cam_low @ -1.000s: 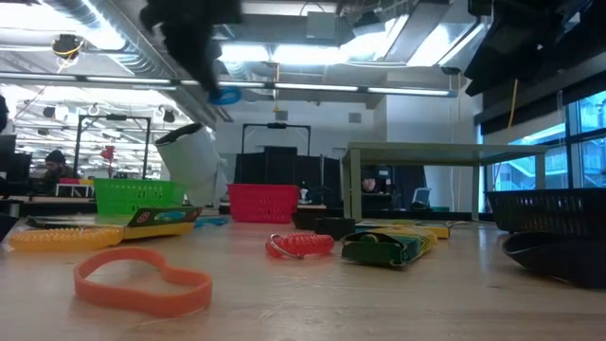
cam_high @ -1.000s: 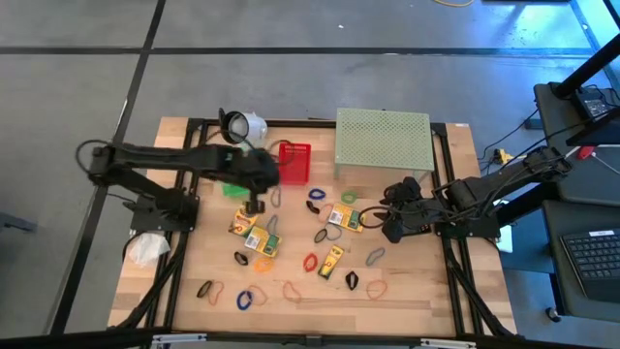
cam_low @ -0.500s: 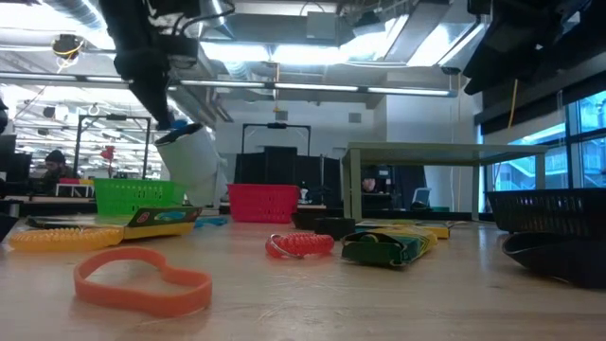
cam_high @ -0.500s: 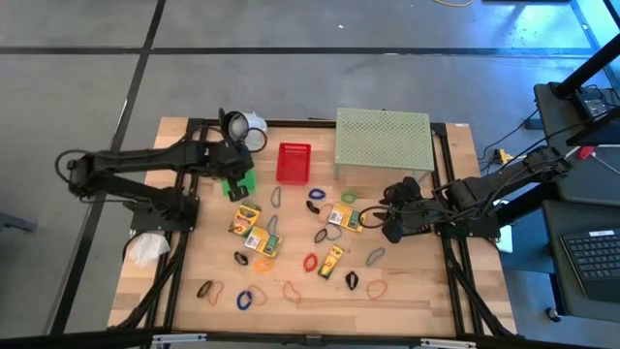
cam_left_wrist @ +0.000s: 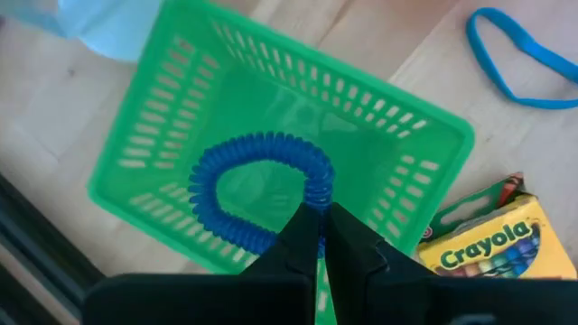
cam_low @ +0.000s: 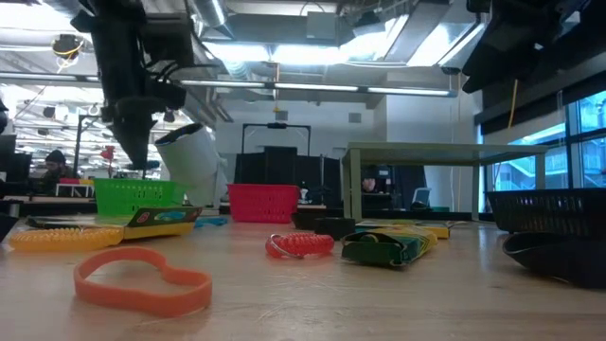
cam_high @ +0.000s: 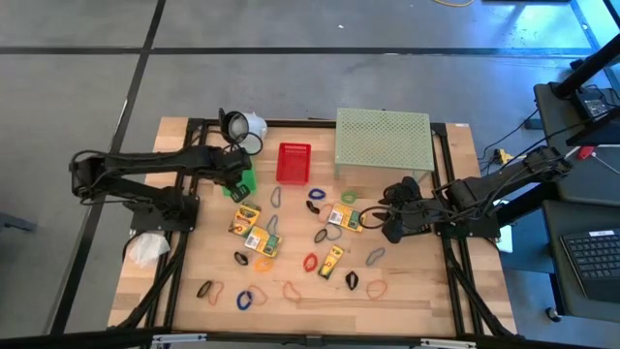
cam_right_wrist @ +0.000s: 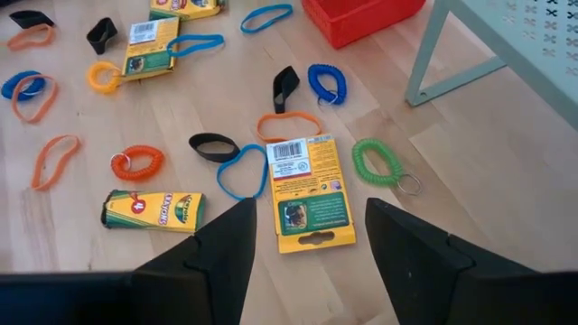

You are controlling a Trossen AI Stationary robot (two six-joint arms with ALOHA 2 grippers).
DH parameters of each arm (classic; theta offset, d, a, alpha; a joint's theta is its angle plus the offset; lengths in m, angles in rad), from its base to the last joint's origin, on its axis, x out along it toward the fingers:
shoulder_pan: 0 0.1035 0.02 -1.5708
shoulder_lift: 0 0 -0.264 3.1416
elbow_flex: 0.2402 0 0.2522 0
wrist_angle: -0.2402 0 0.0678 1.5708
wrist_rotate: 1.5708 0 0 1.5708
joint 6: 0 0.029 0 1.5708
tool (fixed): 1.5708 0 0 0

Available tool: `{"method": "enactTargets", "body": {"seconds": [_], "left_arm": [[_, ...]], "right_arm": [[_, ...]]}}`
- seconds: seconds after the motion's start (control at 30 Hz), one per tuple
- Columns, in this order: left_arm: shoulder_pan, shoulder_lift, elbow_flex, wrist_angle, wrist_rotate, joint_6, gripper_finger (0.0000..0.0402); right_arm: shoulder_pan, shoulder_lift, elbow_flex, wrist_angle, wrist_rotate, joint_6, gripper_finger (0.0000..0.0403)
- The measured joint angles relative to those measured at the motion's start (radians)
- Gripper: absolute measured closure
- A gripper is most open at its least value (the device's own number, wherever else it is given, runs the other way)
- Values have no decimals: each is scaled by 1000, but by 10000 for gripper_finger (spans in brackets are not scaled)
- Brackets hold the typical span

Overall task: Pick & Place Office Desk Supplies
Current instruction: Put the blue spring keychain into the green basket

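Where workshop lights glare, wooden table.

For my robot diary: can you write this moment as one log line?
left tool: shut on blue coil band | over green basket | right tool: open, waiting

A red basket sits on the wooden table. Left of it is a green basket. Right of it stands a pale green shelf.
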Motion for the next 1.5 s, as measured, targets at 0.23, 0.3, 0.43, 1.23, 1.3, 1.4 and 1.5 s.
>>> {"method": "enactTargets", "body": {"seconds": [0.23, 0.3, 0.43, 1.23, 1.3, 1.4, 1.5], "left_arm": [[0, 60, -1, 18, 25, -43, 398], [0, 81, -1, 17, 25, -43, 398], [0, 121, -1, 17, 24, -43, 398], [2, 181, -1, 26, -24, 5, 256], [2, 181, -1, 30, -24, 21, 241], [2, 181, -1, 38, -23, 49, 224], [2, 181, -1, 40, -23, 85, 213]], "right_arm": [[0, 0, 0, 18, 0, 0, 196], [0, 0, 0, 18, 0, 0, 200], [0, 0, 0, 21, 0, 1, 210], [0, 0, 0, 23, -3, 27, 218], [0, 0, 0, 24, -3, 26, 218], [0, 0, 0, 24, -3, 26, 218], [0, 0, 0, 24, -2, 26, 218]]}}
